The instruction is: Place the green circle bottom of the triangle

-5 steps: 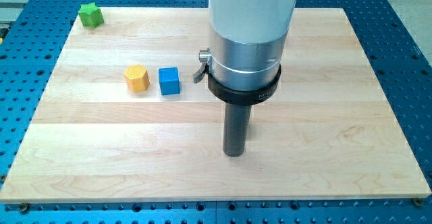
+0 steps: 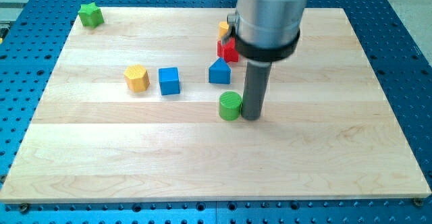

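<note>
The green circle is a short green cylinder near the board's middle. The blue triangle stands just above it toward the view's top, slightly to the left. My tip rests on the board right against the green circle's right side. The rod rises from there to the silver arm body at the view's top.
A red block and an orange block sit above the triangle, partly hidden by the arm. A blue cube and a yellow hexagon lie to the left. A green star is at the wooden board's top left corner.
The arm has moved toward the view's top and right, uncovering the green circle, the triangle, the red and the orange block. The tip now stands beside the green circle.
</note>
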Robot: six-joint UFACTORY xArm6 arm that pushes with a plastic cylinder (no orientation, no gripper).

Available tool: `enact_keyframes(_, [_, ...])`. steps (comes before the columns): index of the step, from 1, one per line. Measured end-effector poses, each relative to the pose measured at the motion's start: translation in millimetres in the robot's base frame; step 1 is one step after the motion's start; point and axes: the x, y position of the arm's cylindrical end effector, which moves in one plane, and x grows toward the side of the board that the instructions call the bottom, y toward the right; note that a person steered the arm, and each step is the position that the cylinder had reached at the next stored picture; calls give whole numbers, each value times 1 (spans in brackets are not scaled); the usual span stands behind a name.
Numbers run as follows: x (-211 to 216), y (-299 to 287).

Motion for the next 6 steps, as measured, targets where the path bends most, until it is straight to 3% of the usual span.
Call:
enact_keyframes(1, [60,-4])
enact_keyframes(2, [76,-57])
enact_keyframes(5, [73,-27])
enact_keyframes(6, [22,-23])
